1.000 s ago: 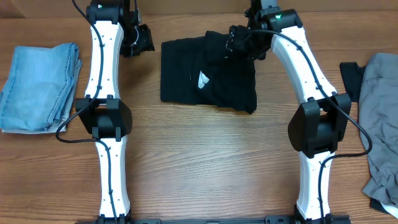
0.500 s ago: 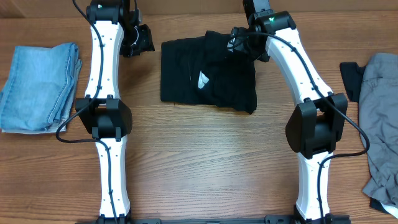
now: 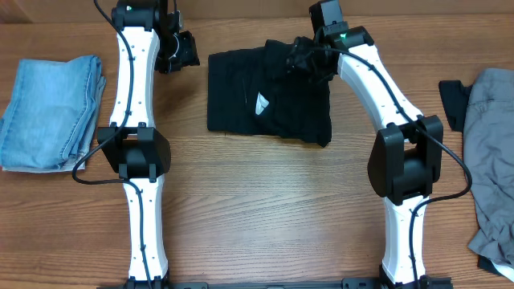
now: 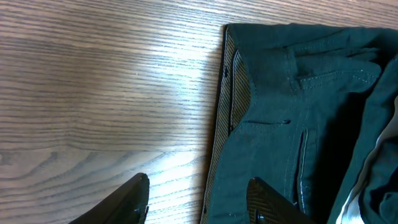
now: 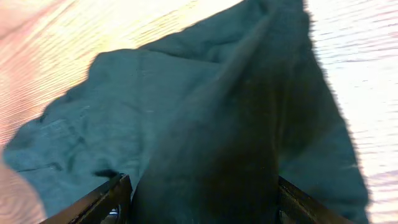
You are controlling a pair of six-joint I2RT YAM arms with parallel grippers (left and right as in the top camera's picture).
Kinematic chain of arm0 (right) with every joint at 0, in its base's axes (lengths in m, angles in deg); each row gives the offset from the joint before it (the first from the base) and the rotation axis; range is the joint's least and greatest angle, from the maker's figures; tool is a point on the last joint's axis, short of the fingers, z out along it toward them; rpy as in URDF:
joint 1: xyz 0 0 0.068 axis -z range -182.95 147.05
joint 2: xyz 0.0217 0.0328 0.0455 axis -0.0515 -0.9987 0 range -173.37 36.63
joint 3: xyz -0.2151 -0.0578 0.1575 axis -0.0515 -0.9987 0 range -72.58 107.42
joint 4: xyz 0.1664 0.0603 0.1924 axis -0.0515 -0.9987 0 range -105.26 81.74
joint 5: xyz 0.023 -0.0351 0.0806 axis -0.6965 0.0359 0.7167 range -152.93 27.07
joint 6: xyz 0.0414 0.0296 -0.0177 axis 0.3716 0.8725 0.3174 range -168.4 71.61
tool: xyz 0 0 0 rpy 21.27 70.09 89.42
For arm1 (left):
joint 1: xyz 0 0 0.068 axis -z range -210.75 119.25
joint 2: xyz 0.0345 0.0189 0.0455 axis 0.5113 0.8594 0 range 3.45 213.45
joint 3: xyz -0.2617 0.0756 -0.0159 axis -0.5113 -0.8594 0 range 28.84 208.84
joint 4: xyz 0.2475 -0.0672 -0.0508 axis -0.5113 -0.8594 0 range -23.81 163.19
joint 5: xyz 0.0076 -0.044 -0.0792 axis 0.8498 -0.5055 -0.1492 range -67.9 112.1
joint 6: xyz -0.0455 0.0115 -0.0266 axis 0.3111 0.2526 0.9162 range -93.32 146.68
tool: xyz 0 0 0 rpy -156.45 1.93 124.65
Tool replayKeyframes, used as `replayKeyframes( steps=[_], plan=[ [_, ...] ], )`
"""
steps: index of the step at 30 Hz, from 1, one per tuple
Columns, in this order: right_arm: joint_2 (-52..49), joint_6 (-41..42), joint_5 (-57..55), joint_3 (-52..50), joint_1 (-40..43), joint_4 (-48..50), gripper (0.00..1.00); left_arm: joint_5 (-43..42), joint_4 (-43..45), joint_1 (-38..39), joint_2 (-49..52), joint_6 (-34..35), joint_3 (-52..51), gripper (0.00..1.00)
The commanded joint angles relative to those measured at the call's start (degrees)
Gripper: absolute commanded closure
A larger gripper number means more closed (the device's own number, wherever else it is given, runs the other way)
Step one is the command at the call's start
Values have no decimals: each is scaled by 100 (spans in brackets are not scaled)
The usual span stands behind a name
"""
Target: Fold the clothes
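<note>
The right gripper has shifted slightly left along the far edge of the black shorts, which lie at the table's far middle. Far left lies the light-blue denim. The left gripper hovers beside the shorts, fingers apart, empty. The right gripper has black cloth between its wide-set fingers; whether it pinches cannot be told. A grey garment lies far right.

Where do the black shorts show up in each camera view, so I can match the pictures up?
Overhead: the black shorts lie at top centre.
Left wrist: they fill the right half, with their straight edge running down near the middle.
Right wrist: they fill most of the frame, bunched toward the bottom edge.
Shared landmark: the wood-grain table borders the fabric in all three.
</note>
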Motion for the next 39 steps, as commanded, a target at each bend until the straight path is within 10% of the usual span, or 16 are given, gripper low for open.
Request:
replayKeyframes(
  steps=[1,8,19,39],
  plan=[
    [-46,-111,649,-4,-39,271,28,-2,11,7,-9,-157,24,46],
    [-46,-1897,1285,-4,-341,767,0,-9,39,7,-9,-157,24,46],
    [-37,-4253,1862,136,-267,306,0,-118,39,7,-9,-197,24,38],
    [-72,-4002,1648,-901,-549,1165,0,-68,17,7,-7,-24,-22,28]
  ],
)
